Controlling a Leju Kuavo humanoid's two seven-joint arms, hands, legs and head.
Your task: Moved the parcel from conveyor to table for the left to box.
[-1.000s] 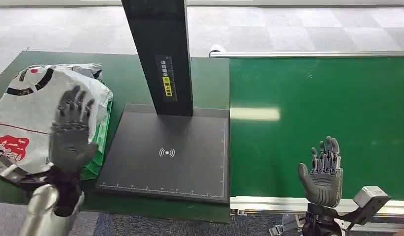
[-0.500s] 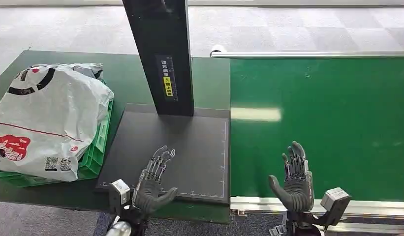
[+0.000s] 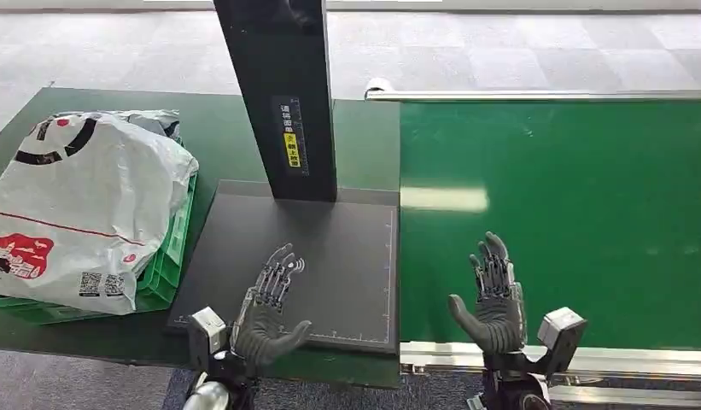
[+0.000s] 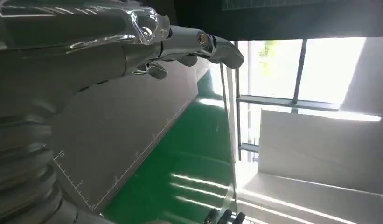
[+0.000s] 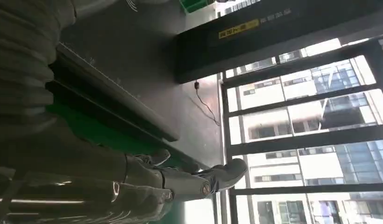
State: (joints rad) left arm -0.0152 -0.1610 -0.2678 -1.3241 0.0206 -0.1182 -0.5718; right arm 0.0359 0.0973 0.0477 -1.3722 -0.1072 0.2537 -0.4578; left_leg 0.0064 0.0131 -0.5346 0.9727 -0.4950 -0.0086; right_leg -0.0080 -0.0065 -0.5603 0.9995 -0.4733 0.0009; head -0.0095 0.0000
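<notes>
the parcel (image 3: 78, 205) already lies on the green crate (image 3: 169, 256) at the table's (image 3: 219, 128) left, the conveyor (image 3: 569, 196) is bare, and both the left robot hand (image 3: 265, 312) and right robot hand (image 3: 493, 297) hover spread and empty, so the move looks done.

The left robot hand (image 3: 265, 312) is no longer raised over the white parcel (image 3: 82, 201); it is now low at the near edge of the scanner plate (image 3: 330, 256), fingers spread and empty, well apart from the parcel. The right robot hand (image 3: 493, 299) has shifted from further right on the conveyor belt (image 3: 586, 213) toward the scanner plate and is a little higher in the head view.
</notes>
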